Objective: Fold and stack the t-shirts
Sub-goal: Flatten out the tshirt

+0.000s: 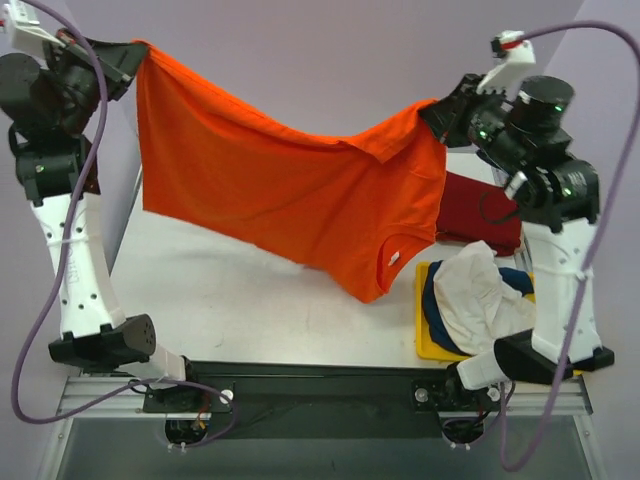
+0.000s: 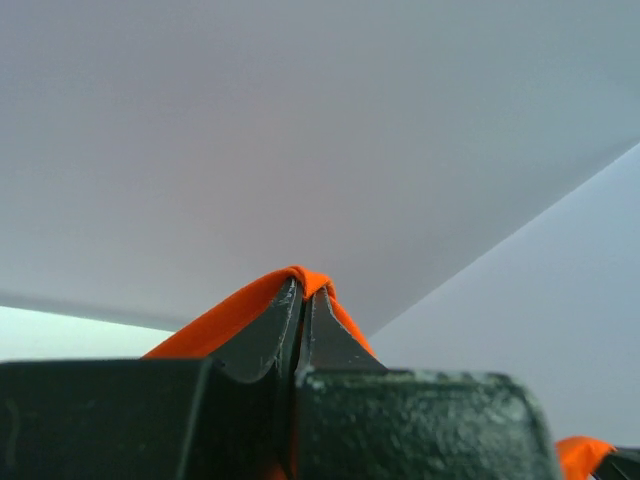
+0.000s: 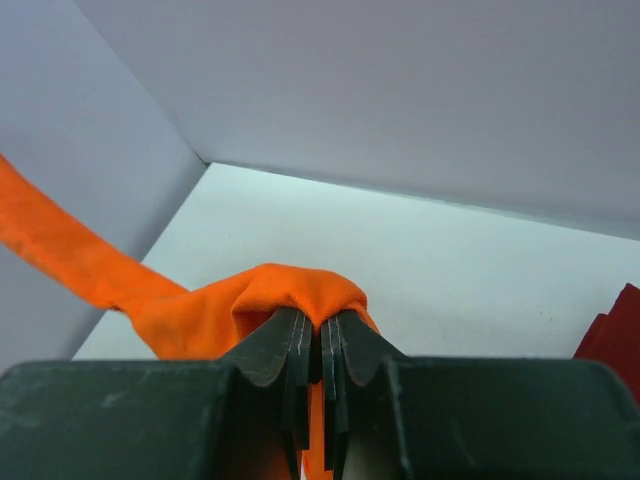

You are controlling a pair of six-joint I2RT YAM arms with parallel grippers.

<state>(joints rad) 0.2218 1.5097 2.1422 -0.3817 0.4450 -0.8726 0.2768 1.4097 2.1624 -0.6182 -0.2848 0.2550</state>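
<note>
The left gripper [image 2: 303, 295] has its two fingers pressed tight on a small peak of orange cloth, which pokes out above the tips in its wrist view. The right gripper [image 3: 320, 325] does the same on its side, jaws all but closed with a rounded bunch of the fabric squeezed between them. What they hold is the orange t-shirt [image 1: 300, 190], held clear of the table [image 1: 220, 290] and strung between the two arms like washing on a line: the left corner sits high at the far left, the right corner a little lower at the far right, and the top edge sags between them. The body of the shirt hangs in loose folds toward the near side, with the neck opening and a white label showing at the lowest part, right of the middle. By the shirt's right edge a dark red shirt [image 1: 485, 205] lies on the table, partly hidden by the orange cloth and the right arm. Nearer the arm bases on the right stands a yellow bin [image 1: 425, 335], and in it a crumpled white shirt [image 1: 480, 295] lies on top of a navy blue shirt [image 1: 430, 298], of which only the edges show. Both arms are raised and reach toward the far side of the table, purple cables [image 1: 30, 330] looping off them
</note>
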